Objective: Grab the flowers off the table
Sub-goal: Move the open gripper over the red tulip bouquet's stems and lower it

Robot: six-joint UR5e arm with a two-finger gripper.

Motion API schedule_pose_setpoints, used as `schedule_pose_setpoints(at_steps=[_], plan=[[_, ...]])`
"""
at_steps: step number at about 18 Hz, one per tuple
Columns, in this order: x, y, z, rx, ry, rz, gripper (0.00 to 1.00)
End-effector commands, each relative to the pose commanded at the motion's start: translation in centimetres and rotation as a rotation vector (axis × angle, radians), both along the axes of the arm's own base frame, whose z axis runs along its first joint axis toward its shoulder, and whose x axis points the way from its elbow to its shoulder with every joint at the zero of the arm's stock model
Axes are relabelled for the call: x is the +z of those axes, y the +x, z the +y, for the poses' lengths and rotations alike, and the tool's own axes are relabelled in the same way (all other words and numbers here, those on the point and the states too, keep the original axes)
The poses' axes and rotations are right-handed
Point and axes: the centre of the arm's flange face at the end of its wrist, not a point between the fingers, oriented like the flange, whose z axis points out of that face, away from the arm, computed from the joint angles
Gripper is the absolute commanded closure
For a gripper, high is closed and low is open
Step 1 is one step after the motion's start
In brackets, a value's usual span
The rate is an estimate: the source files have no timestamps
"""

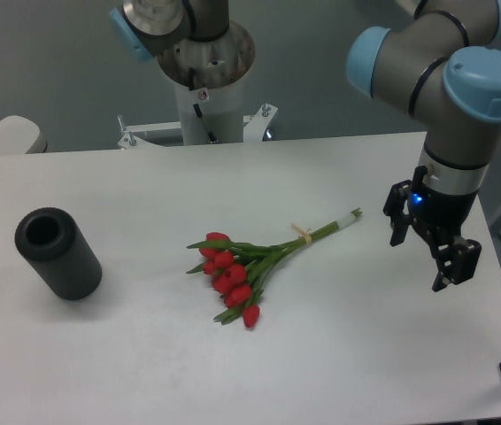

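The flowers (237,274), a small bunch of red tulips with green stems tied by a tan band, lie flat near the middle of the white table (233,186), stem ends pointing up and to the right. My gripper (419,263) hangs to the right of the stem ends, apart from them, above the table's right side. Its two black fingers stand spread with nothing between them.
A dark grey cylinder (57,252) stands upright at the table's left. The arm's base column (206,80) stands at the table's far edge. The table's right edge runs close beside my gripper.
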Motion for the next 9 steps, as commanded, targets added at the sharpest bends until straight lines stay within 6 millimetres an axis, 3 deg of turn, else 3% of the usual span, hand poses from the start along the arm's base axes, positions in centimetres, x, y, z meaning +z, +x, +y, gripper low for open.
schedule_pose_setpoints(at_steps=[5, 9], plan=[[-0.9, 0.7, -0.2, 0.016, -0.007, -0.021, 0.00], [-2.9, 2.3, -1.0, 0.021, -0.022, -0.054, 0.00]])
